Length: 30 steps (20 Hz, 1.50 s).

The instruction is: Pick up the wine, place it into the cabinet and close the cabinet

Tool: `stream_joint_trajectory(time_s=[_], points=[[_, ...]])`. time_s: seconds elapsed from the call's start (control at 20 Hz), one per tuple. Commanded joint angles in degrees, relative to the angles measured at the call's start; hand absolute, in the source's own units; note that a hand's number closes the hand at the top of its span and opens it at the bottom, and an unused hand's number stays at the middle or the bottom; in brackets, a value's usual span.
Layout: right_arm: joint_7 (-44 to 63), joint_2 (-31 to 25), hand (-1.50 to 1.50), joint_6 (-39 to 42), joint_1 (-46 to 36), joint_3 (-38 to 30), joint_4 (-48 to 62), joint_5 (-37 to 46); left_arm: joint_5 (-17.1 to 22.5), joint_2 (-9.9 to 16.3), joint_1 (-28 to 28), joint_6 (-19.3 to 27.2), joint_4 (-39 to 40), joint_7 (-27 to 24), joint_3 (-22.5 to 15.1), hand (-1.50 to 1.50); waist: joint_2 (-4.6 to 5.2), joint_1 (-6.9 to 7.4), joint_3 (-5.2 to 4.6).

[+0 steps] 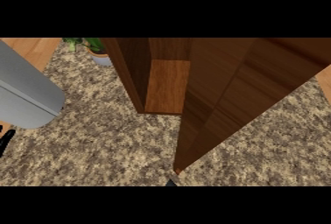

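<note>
Head view is showing the cabinet [167,83] standing at the far middle of the granite counter [97,144], its door [226,100] swinging wide open toward the near edge, with the door's lower corner hanging just above a dark tip at the near edge that is too small to identify. No wine is showing anywhere, not even on the visible strip of shelf inside. A grey object [26,94] is standing at the counter's left edge and black fingers of the left hand [5,141] are peeking in there, too little to tell whether released or clenched; the right hand is not showing, so which is nearer the door is unclear.
</note>
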Motion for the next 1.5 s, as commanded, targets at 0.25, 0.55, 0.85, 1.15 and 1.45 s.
stream_joint_trajectory(time_s=[0.25, 0.55, 0.85, 1.15, 1.45], points=[[-3.95, 6.85, 1.5, -14.93, -14.54, 0.2, 11.49, 3.03, 1.75, 5.11, 5.06, -10.68, 4.81, -1.49, 6.02, -1.5, 0.32, 1.33, -0.03], [-4.16, 7.09, 1.5, -19.56, -27.86, -8.29, 22.83, -0.91, 2.79, 4.99, 5.69, -13.51, 6.33, -0.4, 8.65, -1.5, 0.77, 0.62, 0.11], [-10.11, 7.26, 1.5, -15.68, -38.3, -17.8, 37.83, -11.81, 0.17, 3.19, 9.58, -18.68, 9.79, -1.79, 11.08, -1.5, 1.05, 0.94, 0.2], [-18.56, 7.3, 1.5, -5.12, -42.88, -23.9, 52.54, -18.22, 1.0, 3.52, 9.32, -19.94, 9.96, 1.76, 14.74, -1.5, 1.2, 0.32, 0.27], [-10.32, 7.31, 1.5, 13.24, -47.09, -24.03, 58.27, -31.82, 0.7, 2.53, 8.31, -21.77, 12.6, 3.44, 16.42, -1.5, 1.45, 0.87, 0.15]])
